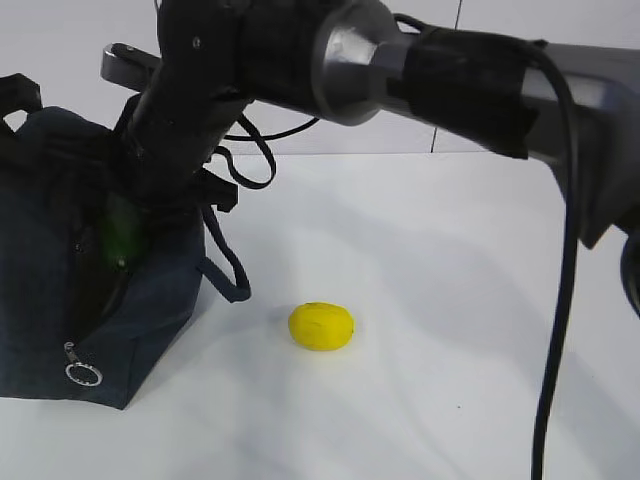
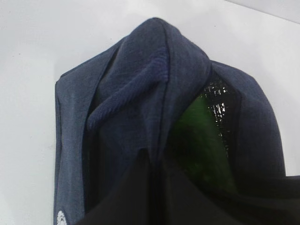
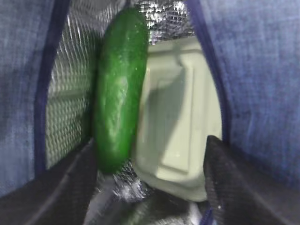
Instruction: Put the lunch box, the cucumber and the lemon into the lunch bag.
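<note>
Lunch bag (image 1: 60, 290) sits open at its zipper slit; I use it as my reference. My exterior view alone shows the lemon (image 1: 321, 326) lying on the white table (image 1: 430, 330) outside the bag, well apart from it. My right wrist view shows the interior: cucumber (image 3: 117, 89) lying against the lunch box (image 3: 180, 117). Right gripper (image 3: 147, 168) hangs at the bag's mouth, jaws apart, gripping nothing, cucumber beside one finger. Left gripper, partly seen, is closed; its camera shows bag fabric (image 2: 140, 108).
</note>
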{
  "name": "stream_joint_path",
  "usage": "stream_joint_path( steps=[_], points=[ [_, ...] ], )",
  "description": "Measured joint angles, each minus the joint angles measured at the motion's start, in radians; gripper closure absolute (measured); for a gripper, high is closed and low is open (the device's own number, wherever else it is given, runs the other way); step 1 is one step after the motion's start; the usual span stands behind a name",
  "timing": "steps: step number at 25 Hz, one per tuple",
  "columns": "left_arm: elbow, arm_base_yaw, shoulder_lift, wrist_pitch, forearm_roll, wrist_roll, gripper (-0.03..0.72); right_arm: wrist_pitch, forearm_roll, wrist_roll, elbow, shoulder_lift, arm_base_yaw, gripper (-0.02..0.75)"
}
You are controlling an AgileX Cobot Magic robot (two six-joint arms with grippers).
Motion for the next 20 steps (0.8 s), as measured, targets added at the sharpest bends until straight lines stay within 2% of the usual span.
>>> stream_joint_path(
  steps=[4,10,14,17,20],
  points=[
    [0.0,0.0,0.0,0.0,0.0,0.0,0.695,0.0,0.006,-0.001,0.0,0.004,0.0,0.215],
    [0.0,0.0,0.0,0.0,-0.001,0.0,0.695,0.032,0.01,-0.053,0.0,0.004,0.0,0.197],
    [0.0,0.0,0.0,0.0,-0.001,0.0,0.695,0.155,-0.015,-0.163,-0.032,-0.018,0.0,0.195],
    [0.0,0.0,0.0,0.0,-0.001,0.0,0.695,0.302,-0.082,-0.229,-0.094,-0.028,0.0,0.194],
    [0.0,0.0,0.0,0.0,-0.001,0.0,0.695,0.358,-0.163,-0.286,-0.153,-0.03,0.0,0.194]
  ],
)
